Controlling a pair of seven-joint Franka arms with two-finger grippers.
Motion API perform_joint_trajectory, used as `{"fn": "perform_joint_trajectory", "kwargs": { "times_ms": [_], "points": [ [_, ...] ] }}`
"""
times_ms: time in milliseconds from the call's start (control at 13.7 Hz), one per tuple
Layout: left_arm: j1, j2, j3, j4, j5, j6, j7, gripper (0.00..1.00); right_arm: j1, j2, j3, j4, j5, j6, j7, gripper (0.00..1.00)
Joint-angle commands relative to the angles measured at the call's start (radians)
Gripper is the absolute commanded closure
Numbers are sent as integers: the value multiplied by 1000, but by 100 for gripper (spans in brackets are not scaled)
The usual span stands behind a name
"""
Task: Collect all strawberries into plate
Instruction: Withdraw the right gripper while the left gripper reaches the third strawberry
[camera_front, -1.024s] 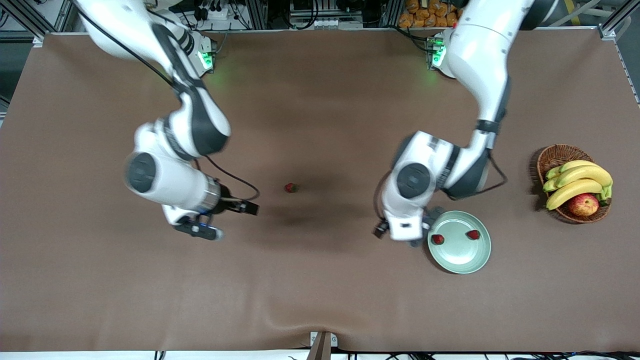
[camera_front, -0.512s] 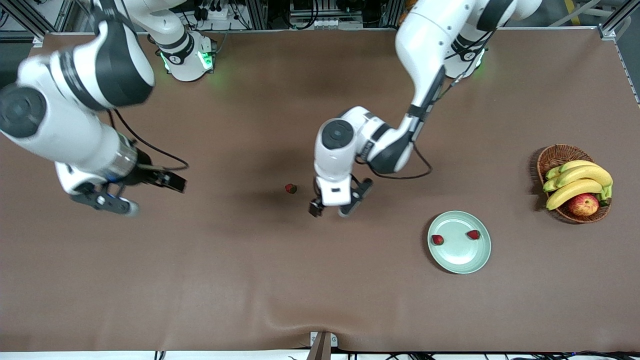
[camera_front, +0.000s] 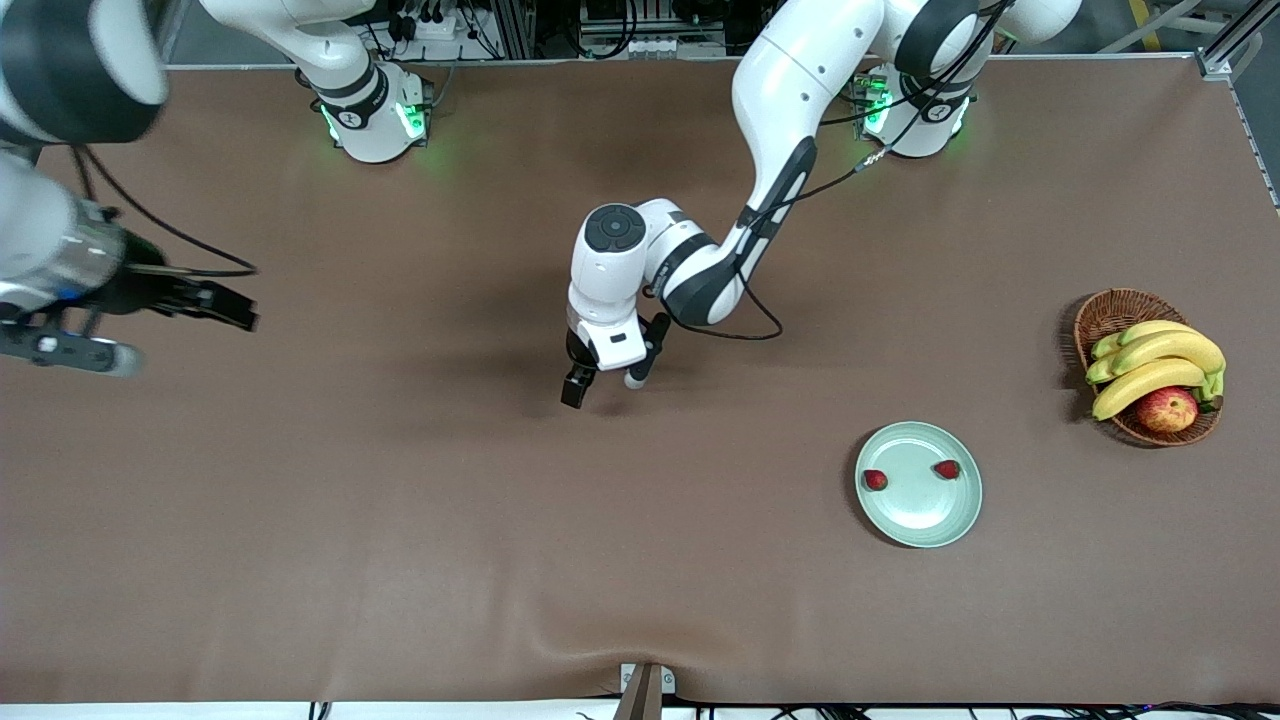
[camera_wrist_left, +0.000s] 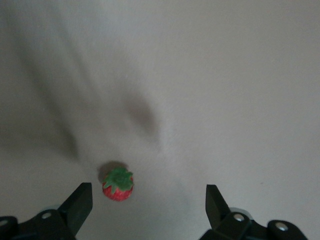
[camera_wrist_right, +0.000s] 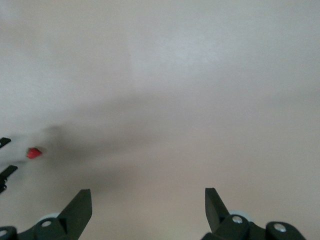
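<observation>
The left arm reaches from its base down and across to mid-tabletop (camera_front: 400, 520), elbow bent, wrist pointing straight down, its pincer (camera_front: 604, 380) spread wide and empty just above the brown surface. In the left wrist view its two dark fingertips (camera_wrist_left: 80, 202) frame a loose strawberry (camera_wrist_left: 118, 184), green cap up, sitting close to one fingertip and touching neither; in the front view that berry is hidden under the hand. The right arm is swung out to its own end of the tabletop, forearm level, its pincer (camera_front: 208, 302) held open and empty above bare cloth; the right wrist view shows its fingers (camera_wrist_right: 77, 207) wide apart and a small red speck off at the edge. The plate (camera_front: 940, 515) lies nearer the front camera toward the left arm's end, with two strawberries on it, one (camera_front: 875, 479) by the rim, the other (camera_front: 946, 468) beside it. A basket (camera_front: 1105, 315) of bananas (camera_front: 1160, 362) and an apple (camera_front: 1166, 409) stands near that end. No legible writing appears anywhere.
</observation>
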Motion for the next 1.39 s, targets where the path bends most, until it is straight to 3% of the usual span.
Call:
{"fn": "perform_joint_trajectory", "kwargs": {
  "times_ms": [0,366,1170,1243,1316],
  "points": [
    [-20,43,20,53,-18,11,0,0,-96,-18,25,-6,-10,-21,-143,0],
    [-33,68,18,57,-13,11,56,0,-153,-18,23,-12,2,-106,-174,0],
    [-48,98,23,56,-10,11,89,0,-193,-44,18,-46,2,-128,-257,0],
    [-48,98,23,56,-10,11,85,20,-189,-56,18,-53,2,-129,-257,0],
    [-46,98,23,56,-10,11,85,61,-185,-62,18,-55,2,-131,-257,0]
  ]
}}
